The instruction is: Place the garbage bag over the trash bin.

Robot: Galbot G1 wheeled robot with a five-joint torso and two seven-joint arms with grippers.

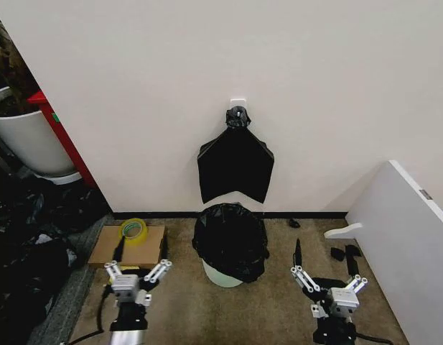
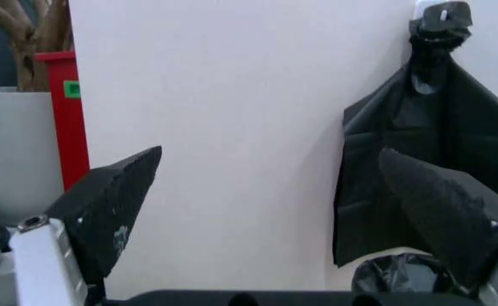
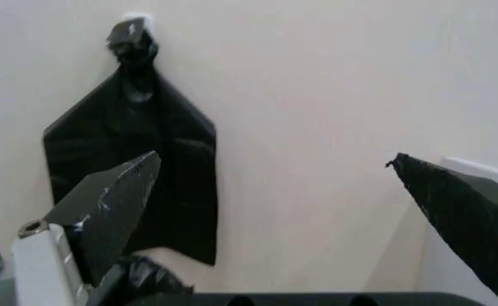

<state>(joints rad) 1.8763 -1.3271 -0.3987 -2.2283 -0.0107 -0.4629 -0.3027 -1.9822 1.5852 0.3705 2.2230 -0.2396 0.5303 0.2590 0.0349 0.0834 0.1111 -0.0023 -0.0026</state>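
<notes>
While the garbage bag (image 1: 230, 238) drapes the trash bin (image 1: 222, 275), your left gripper (image 1: 137, 271) and right gripper (image 1: 329, 282) hang low on either side; both spread wide, holding nothing.

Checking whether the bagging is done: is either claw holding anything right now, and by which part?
Nothing is held. The left claw and right claw are both open and empty, apart from the bag draped over the bin.

Most of the trash bin (image 1: 222, 276) is hidden by the garbage bag (image 1: 230, 241) draped over it; only its pale base is seen. The plant pot (image 1: 24, 140) is cut off by the head view's left edge. Small dark bits (image 1: 347, 253) on the floor cannot be identified.
</notes>
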